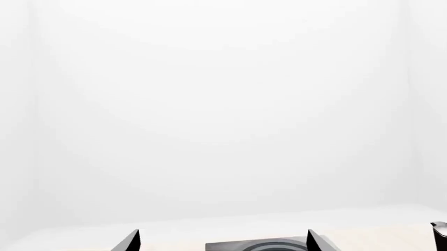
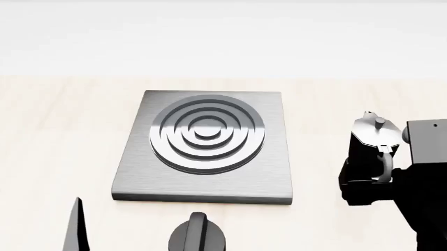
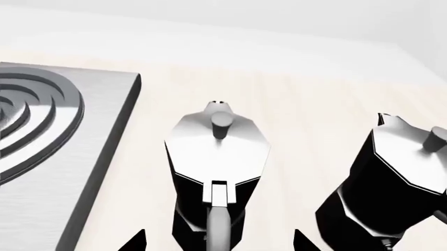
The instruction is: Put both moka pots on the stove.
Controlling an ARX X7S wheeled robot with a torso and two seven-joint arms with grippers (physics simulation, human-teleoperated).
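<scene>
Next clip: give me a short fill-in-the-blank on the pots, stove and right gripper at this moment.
1. The number of moka pots standing on the stove is ____.
2. In the right wrist view, ____ pots are visible on the table.
3. The right gripper has its fingertips on either side of one pot, its jaws ____.
4. The burner rings on the stove are ____ in shape.

Missing words: zero; two; open; circular

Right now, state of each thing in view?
Brushed grey metal stove: burner bare, no pot on it.
Nearer glossy black moka pot: upright on table, lid shut, between right tool tips, ungrasped.
Second black moka pot: upright, off stove.
Left tool: open, empty.
Right tool: open.
</scene>
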